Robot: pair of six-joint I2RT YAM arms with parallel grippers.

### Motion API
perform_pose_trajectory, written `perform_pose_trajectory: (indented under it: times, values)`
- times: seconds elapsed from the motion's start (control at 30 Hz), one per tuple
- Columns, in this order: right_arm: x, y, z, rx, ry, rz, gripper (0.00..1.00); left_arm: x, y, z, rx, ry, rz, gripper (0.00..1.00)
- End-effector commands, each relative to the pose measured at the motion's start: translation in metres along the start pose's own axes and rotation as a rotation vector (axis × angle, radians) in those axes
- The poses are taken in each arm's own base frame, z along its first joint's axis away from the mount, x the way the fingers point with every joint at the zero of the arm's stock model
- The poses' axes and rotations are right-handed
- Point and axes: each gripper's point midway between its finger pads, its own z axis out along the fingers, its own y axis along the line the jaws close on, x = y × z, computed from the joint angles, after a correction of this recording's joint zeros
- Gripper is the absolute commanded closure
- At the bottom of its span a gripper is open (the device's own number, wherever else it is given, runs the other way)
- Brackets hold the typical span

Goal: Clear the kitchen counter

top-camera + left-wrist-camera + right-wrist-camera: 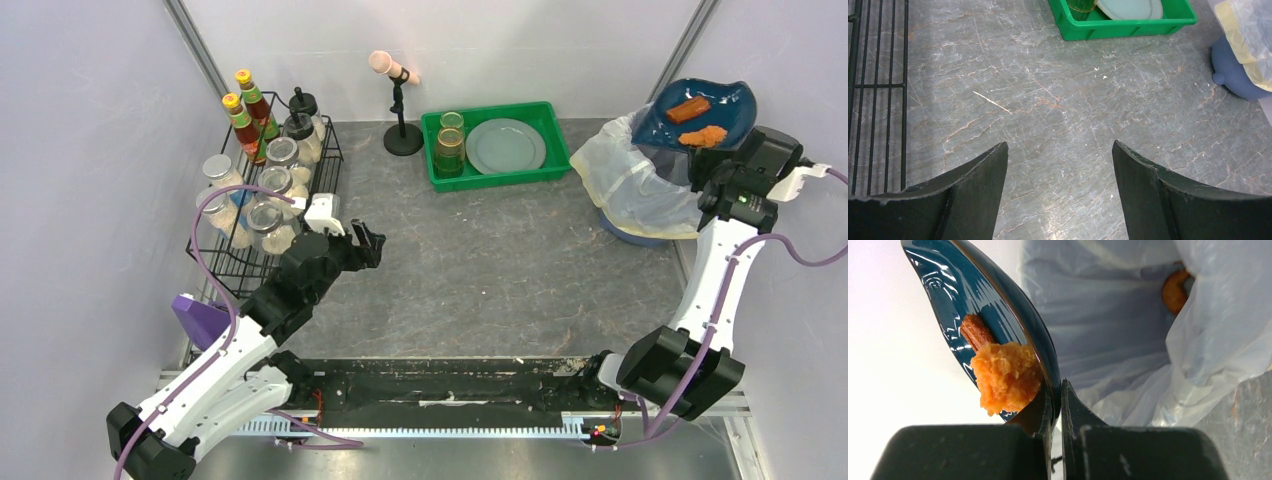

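Grey stone-look desk (pixel 480 270) lies beneath the left tool (pixel 370 243), whose jaws stand wide and empty. Lined bin (pixel 625 185) sits below the right tool (pixel 1058 395), clamped tight on the rim of a tilted blue plate (pixel 948 290) carrying an orange breaded piece (pixel 1005 372) near the jaws

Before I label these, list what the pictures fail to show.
- Top external: purple object, partly behind the left arm.
- Top external: bin interior, covered by the blue plate and bag.
- Left wrist: glass in the green tray, cut by the top edge.
- Right wrist: orange piece, half behind a bag fold.
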Motion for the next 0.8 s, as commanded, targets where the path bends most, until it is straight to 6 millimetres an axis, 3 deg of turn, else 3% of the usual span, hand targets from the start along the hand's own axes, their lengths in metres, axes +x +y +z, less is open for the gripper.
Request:
perform_pose_trajectory:
  times: [0.0,0.23,0.43,0.57,0.77]
  values:
    - [-0.05,0.092,-0.04,-0.294,-0.235,-0.039,1.0,-0.009,0.001,-0.001,-0.015,-0.04,-0.034,0.18]
    - [-0.085,0.087,-0.034,-0.24,-0.444,-0.307,1.0,-0.01,0.002,-0.001,-0.022,-0.043,-0.031,0.18]
    - [-0.111,0.081,-0.043,-0.177,-0.636,-0.548,1.0,-0.01,0.002,-0.001,-0.022,-0.043,-0.031,0.18]
    - [-0.114,0.073,-0.041,-0.157,-0.703,-0.663,1.0,-0.01,0.002,0.0,-0.021,-0.042,-0.033,0.18]
    - [-0.109,0.084,-0.041,-0.165,-0.777,-0.818,1.0,-0.008,0.001,0.0,-0.019,-0.039,-0.039,0.18]
